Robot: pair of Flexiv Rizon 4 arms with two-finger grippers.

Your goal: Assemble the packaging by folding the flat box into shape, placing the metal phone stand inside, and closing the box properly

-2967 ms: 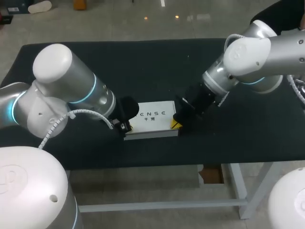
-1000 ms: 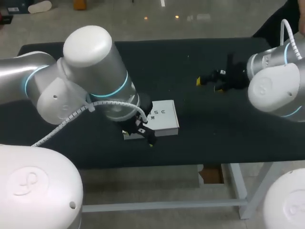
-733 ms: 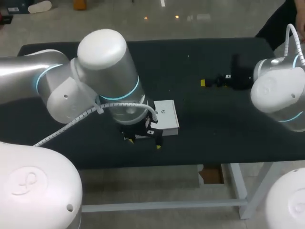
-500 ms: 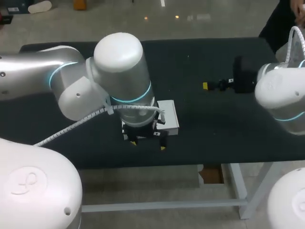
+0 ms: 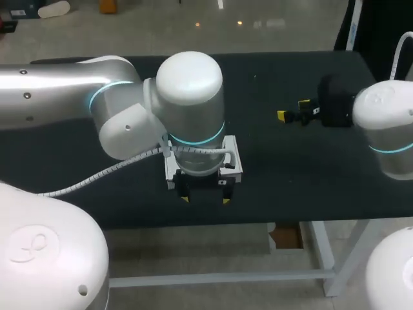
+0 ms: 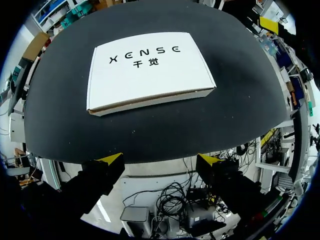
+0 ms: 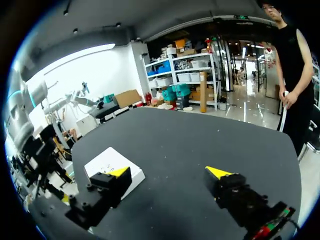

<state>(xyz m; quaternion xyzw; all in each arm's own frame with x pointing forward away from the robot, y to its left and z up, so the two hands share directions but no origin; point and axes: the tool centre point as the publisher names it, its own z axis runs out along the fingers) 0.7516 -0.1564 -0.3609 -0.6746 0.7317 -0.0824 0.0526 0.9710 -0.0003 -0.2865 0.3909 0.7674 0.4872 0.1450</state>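
The white box lies closed and flat on the black table, dark print on its lid; my left arm covers most of it. Seen from the left wrist, the box sits just ahead of my left gripper, which hangs open over the table's front edge with nothing between its fingers. From above, that left gripper is at the box's near side. My right gripper hovers open and empty, well off to the right of the box. The box shows beyond my right gripper. No phone stand is visible.
The table's front edge runs right under my left fingertips. Bare black cloth stretches between the box and the right arm and across the back of the table. My left arm's wrist looms over the box.
My left arm has swung from the box's left end round to its front side. My right arm has drawn back to the right, away from the box. The box has stayed put.
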